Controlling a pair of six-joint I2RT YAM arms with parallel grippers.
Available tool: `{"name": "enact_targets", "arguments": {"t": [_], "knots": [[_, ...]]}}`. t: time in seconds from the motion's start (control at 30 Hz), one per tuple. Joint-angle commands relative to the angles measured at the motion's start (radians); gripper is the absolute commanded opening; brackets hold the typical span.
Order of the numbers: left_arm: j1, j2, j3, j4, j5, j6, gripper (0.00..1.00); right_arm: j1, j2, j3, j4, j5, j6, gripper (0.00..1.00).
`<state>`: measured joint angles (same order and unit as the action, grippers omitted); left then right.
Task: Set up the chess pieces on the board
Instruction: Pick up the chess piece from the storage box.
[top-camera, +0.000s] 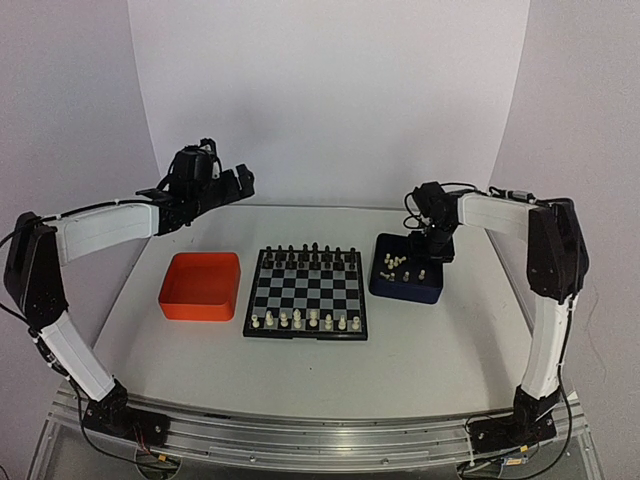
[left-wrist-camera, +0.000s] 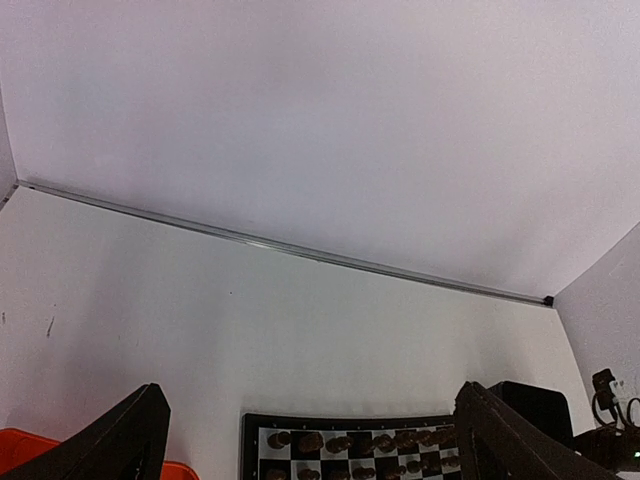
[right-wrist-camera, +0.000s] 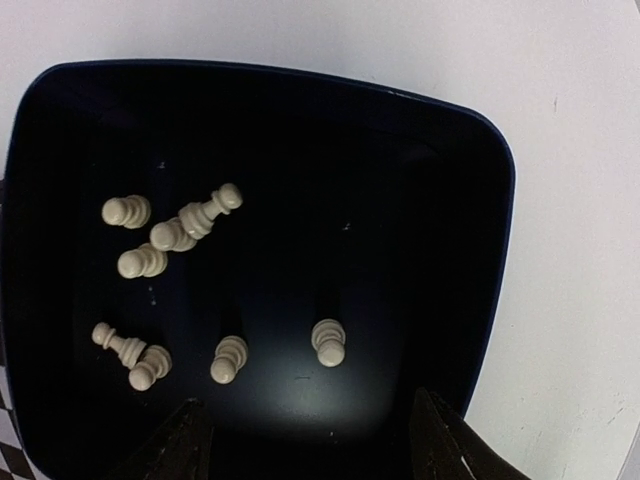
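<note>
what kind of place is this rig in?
Likely a robot lab cell: white backdrop walls, left arm and right arm bolted to a metal rail, chessboard staged between orange tray and blue tray.

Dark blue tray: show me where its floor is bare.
Bare: the half of the dark blue tray away from the board, up to that wall. Crowded: the board-side half, where the cream pieces lie.

Left pincer (left-wrist-camera: 310, 405) raised, jaws wide; right pincer (right-wrist-camera: 308, 405) low, downward, jaws parted.
</note>
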<state>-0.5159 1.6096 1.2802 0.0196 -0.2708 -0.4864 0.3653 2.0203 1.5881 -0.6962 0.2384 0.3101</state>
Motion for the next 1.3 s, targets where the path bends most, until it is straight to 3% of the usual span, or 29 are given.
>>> {"name": "enact_targets", "arguments": {"t": [0.0,0.13,0.67,0.9,1.27], "knots": [[0.002,0.051,0.066,0.043,0.037,0.024,1.00,-0.013,0.048,0.056,-0.039,0.060,0.036,0.58],[0.002,0.074,0.085,0.036,0.058,0.028,1.00,-0.016,0.092,0.083,-0.040,0.042,0.046,0.47],[0.002,0.082,0.097,-0.003,0.079,0.017,1.00,-0.024,0.168,0.103,-0.040,0.023,0.062,0.23],[0.002,0.087,0.103,-0.014,0.086,0.008,1.00,-0.024,0.167,0.092,-0.040,0.018,0.060,0.01],[0.002,0.074,0.097,-0.056,0.093,-0.009,1.00,-0.025,0.140,0.062,-0.040,0.020,-0.011,0.00]]}}
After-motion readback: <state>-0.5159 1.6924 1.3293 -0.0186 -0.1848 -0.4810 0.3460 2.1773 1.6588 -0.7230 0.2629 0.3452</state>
